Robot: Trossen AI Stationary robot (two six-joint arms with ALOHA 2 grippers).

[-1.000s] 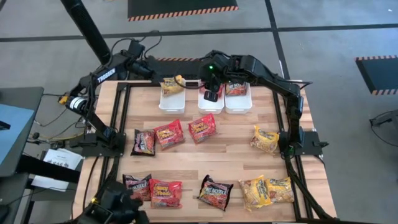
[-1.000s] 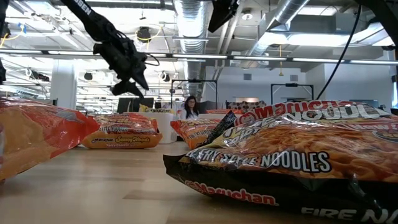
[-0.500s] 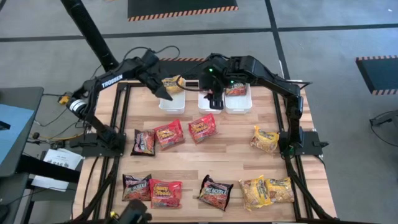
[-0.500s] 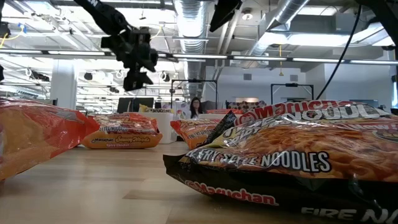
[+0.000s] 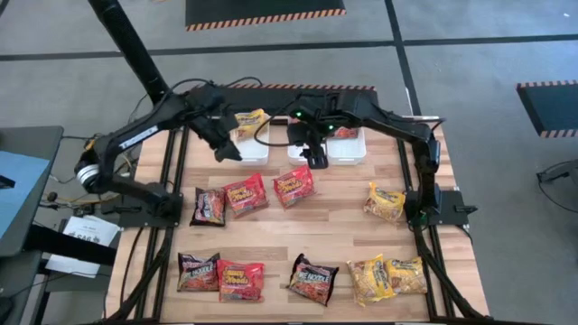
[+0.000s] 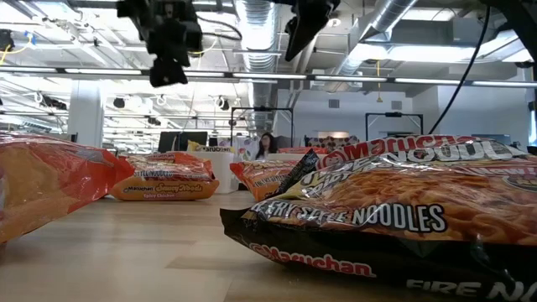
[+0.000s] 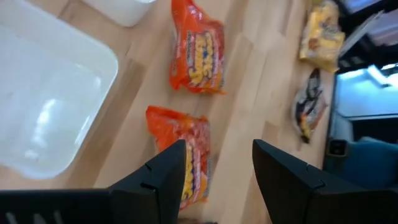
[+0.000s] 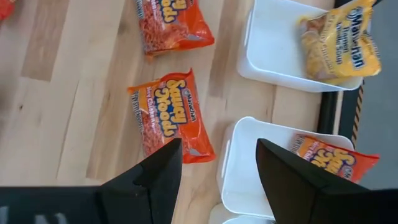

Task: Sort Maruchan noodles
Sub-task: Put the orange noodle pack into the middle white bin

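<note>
Bright, even overhead light, soft shadows; left wrist view blurred, low foreground soft.

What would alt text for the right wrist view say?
The right gripper, open, hovers over a wooden table with two red Maruchan packets lying near white bins. One bin holds a yellow packet, another a red one.

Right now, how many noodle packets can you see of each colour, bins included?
Red packets: 4
Yellow packets: 4
Dark packets: 4
Total in view: 12; the right gripper hides part of the middle bin.
</note>
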